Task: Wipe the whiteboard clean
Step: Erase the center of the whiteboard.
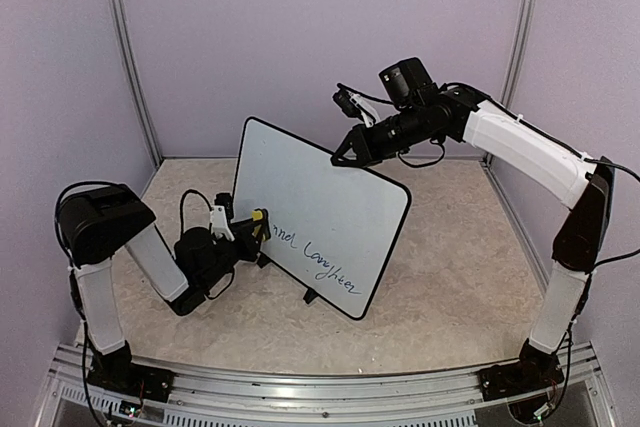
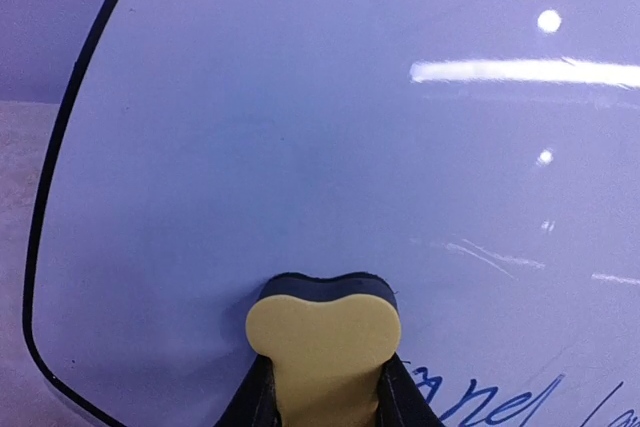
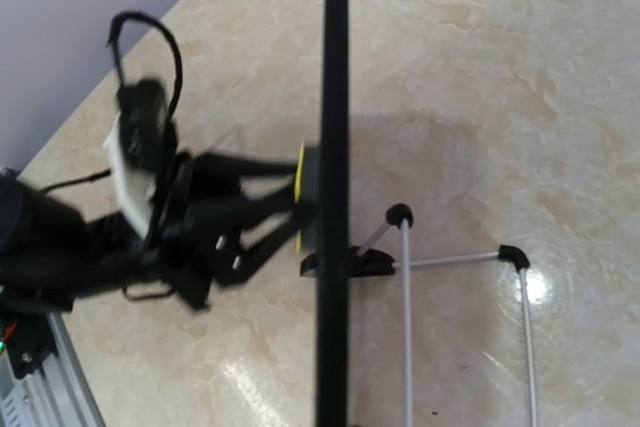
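Note:
The whiteboard stands upright on the table, turned at an angle, with blue cursive writing along its lower part. My left gripper is shut on a yellow eraser with a dark felt face, pressed flat against the board near its lower left. In the left wrist view the eraser sits just left of the writing, and the board above it is white. My right gripper is shut on the board's top edge. The right wrist view looks down along that black edge.
A thin wire stand and a black foot prop the board from behind. Another foot shows at the front. Pale lavender walls enclose the beige table on three sides; a metal rail runs along the near edge.

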`<action>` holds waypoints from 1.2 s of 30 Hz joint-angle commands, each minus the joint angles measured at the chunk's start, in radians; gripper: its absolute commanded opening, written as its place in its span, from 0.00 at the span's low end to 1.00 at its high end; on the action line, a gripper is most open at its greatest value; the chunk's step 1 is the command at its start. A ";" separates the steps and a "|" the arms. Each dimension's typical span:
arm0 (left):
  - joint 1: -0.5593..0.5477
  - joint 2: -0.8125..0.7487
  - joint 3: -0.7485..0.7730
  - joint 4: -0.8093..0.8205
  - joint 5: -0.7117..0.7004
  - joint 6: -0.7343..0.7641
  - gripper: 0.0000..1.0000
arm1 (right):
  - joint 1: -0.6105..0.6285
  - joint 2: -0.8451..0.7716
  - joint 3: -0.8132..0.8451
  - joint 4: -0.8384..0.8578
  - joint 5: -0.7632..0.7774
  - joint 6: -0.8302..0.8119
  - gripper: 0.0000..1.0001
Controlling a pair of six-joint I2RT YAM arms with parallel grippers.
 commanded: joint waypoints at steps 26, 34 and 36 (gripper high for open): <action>-0.013 0.120 0.025 0.027 0.007 -0.113 0.12 | 0.069 0.064 0.003 -0.123 -0.148 -0.076 0.00; -0.167 0.115 0.068 0.054 0.060 -0.110 0.12 | 0.069 0.069 0.006 -0.124 -0.151 -0.076 0.00; -0.190 0.100 0.082 0.031 0.069 -0.103 0.13 | 0.070 0.068 0.006 -0.123 -0.151 -0.076 0.00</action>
